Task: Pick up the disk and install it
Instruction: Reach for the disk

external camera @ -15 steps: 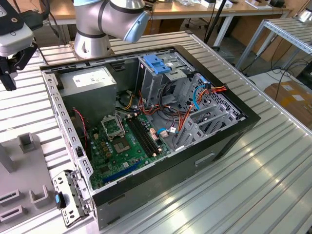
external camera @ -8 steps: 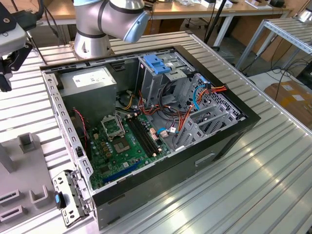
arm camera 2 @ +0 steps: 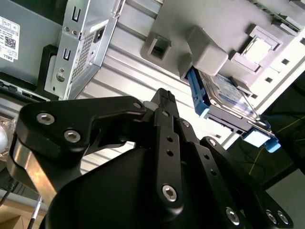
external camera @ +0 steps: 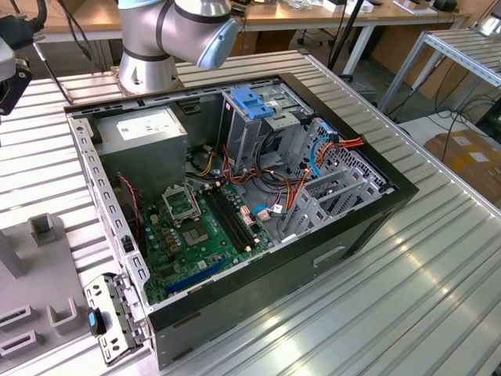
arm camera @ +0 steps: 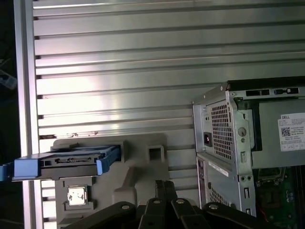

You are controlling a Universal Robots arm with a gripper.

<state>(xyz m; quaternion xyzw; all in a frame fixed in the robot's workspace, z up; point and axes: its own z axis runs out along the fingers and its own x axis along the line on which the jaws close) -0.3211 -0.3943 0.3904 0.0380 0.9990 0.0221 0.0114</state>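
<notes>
Step in hand: pick-up, approach phase. Nothing is being gripped.

- The pincer (arm camera: pixel 164 185) is hanging above the desk (arm camera: pixel 143 71) with its fingers together, closing on nothing.
- The disk (arm camera: pixel 66 162) is standing on edge in a grey holder (arm camera: pixel 143 164), with its blue rails showing. The holder is sitting near a desk edge, well apart from the case (external camera: pixel 258 196). In both wrist views the pincer is near the holder but not touching the disk.
- The case is lying open mid-desk, and its cage (external camera: pixel 250 106) with the blue top is sitting on the side toward the arm's base. Judgement: installing is not yet under way, since the disk is sitting in the holder.

What the next move is calling for (judgement): the fingers being spread wide enough to take the disk, then the pincer being squared over the disk's exposed edge. The rails are sitting close to the holder walls, so a skewed grasp is risking a snag on the lift.
</notes>
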